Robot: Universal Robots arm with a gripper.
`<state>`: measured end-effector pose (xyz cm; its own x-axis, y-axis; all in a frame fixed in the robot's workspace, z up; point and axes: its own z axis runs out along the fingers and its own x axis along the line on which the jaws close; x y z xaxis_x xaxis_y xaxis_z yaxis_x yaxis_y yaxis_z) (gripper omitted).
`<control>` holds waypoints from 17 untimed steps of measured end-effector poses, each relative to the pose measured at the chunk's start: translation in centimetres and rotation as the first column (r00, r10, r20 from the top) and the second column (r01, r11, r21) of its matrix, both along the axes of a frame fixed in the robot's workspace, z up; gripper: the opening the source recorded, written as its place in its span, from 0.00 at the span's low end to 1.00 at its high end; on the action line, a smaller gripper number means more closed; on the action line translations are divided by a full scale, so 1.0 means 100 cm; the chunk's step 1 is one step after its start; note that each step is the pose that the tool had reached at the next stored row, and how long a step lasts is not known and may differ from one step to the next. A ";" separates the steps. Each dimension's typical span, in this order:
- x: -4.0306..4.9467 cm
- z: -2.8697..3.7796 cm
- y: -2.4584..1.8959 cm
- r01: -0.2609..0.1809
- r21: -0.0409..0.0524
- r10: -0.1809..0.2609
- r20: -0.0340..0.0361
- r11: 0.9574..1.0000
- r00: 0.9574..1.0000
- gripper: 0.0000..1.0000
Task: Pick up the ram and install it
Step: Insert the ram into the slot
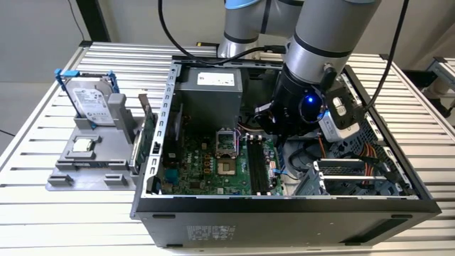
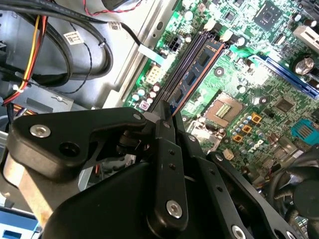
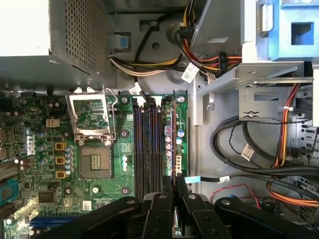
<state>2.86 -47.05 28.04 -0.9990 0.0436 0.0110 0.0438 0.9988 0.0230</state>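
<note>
Our pincer [image 3: 174, 186] is shut on the ram [image 2: 195, 69], not yet lined up with its slot [image 3: 158, 144]. We should line it up over the slot first, then push straight down, gently.

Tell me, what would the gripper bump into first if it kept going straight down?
Most likely the memory slots on the motherboard. The gripper holds the ram edge-on above them, not yet touching.

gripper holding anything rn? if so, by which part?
Yes. The gripper is shut on the ram, pinching the middle of the stick's upper edge. The stick stands on edge above the memory slots on the motherboard.
</note>
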 end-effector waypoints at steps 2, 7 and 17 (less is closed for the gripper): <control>0.0000 -0.0003 0.0000 0.000 -0.001 0.000 0.000 1.000 1.000 0.00; -0.0005 -0.0022 0.0000 0.000 0.000 0.000 0.000 1.000 1.000 0.00; -0.0045 -0.0125 0.0000 0.000 -0.001 0.000 0.001 1.000 1.000 0.00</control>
<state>2.41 -47.05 26.79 -0.9990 0.0436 0.0102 0.0438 0.9988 0.0221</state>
